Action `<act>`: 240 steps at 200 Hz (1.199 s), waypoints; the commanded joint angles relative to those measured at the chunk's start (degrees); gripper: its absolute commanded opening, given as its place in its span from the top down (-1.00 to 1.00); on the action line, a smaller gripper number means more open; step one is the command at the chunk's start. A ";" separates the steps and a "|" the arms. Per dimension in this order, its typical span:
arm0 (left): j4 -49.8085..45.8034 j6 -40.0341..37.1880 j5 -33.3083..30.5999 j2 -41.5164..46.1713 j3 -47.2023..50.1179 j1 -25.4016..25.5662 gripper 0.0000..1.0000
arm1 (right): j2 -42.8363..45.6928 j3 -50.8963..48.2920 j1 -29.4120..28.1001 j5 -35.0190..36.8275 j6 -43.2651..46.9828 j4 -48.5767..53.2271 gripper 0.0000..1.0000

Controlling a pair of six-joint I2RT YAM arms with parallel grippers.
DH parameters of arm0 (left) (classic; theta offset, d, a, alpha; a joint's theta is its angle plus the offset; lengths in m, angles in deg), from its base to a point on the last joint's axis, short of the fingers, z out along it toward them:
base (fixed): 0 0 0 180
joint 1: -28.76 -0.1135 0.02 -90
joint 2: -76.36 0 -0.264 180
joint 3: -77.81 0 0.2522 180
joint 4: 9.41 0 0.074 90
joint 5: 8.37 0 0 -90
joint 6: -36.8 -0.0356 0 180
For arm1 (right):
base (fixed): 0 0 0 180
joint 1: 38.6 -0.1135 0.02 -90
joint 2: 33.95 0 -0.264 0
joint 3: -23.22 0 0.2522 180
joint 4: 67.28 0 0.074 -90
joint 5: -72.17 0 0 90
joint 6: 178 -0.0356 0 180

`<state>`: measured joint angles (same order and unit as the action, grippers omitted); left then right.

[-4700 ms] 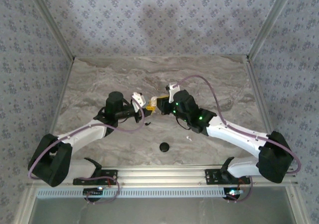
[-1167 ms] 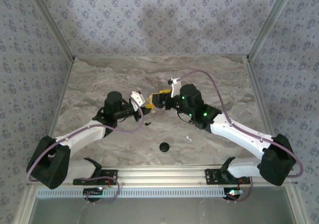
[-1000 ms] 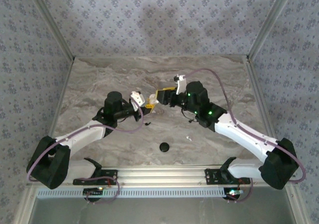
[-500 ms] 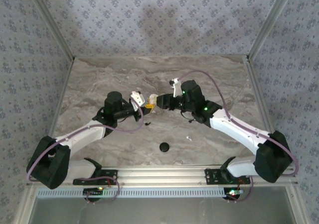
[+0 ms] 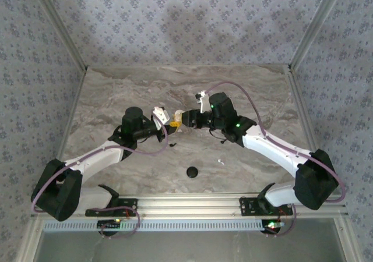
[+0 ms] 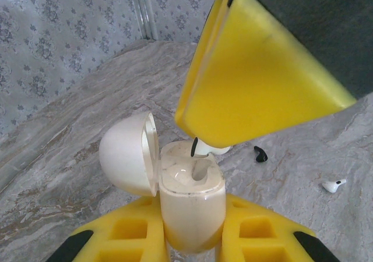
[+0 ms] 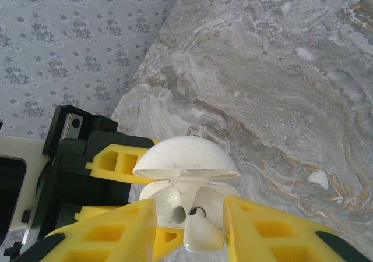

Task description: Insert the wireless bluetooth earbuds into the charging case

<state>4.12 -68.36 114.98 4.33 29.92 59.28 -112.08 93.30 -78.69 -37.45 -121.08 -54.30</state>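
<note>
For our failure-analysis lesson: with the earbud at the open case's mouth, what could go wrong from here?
The white earbud lies at the rim of the charging case, not seated; a push could flick it out. The right gripper crowds the open lid and might knock it shut. The left gripper holds only the case's lower half; pressure could twist it.

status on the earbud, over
Left end effector shut on charging case, lid open. Right end effector brackets white earbud at its mouth, grip unclear. Loose earbuds aside on table.

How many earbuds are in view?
3: one white plastic earbud at the open white case; a black earbud and second white earbud on the marble table. Others may be hidden.
</note>
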 commanded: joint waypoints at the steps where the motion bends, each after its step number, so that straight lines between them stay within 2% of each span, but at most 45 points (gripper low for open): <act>1: 2.92 -0.31 -0.21 1.37 0.07 0.38 0.71 | 0.16 0.93 0.04 -1.14 -0.85 0.93 0.23; 31: 3.81 -0.39 -0.13 1.54 0.45 0.41 0.71 | 1.10 0.21 -0.03 -0.80 -0.93 1.58 0.20; 54: 6.14 -0.07 0.72 1.55 1.21 0.37 0.72 | 3.10 -0.83 0.19 -0.32 -0.60 0.56 -0.05; 90: 14.37 3.26 3.04 0.06 2.31 0.34 0.74 | 9.70 -3.13 1.63 -0.43 2.20 -1.00 -0.21; 141: 17.94 4.64 8.01 -1.08 1.35 0.73 0.75 | 19.06 -6.65 6.53 -2.57 5.74 -0.95 -0.26; 158: 17.10 3.38 8.40 0.05 1.15 1.18 0.75 | 21.43 -8.22 7.80 -4.49 10.40 -1.13 -0.23; 191: 14.72 -1.36 9.46 1.82 1.41 1.91 0.75 | 23.80 -8.63 8.19 -8.79 26.70 4.28 -0.25; 217: 13.56 -4.04 9.55 2.50 1.57 2.45 0.75 | 23.81 -8.25 8.02 -12.14 41.22 7.63 -0.07; 240: 13.05 -5.19 9.55 2.94 1.49 2.64 0.76 | 23.01 -7.74 7.45 -10.98 49.87 9.01 -0.05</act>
<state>17.41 -70.35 122.80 5.66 32.04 61.51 -89.00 84.73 -70.74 -46.78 -87.33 -48.68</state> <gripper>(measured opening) 0.203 0.528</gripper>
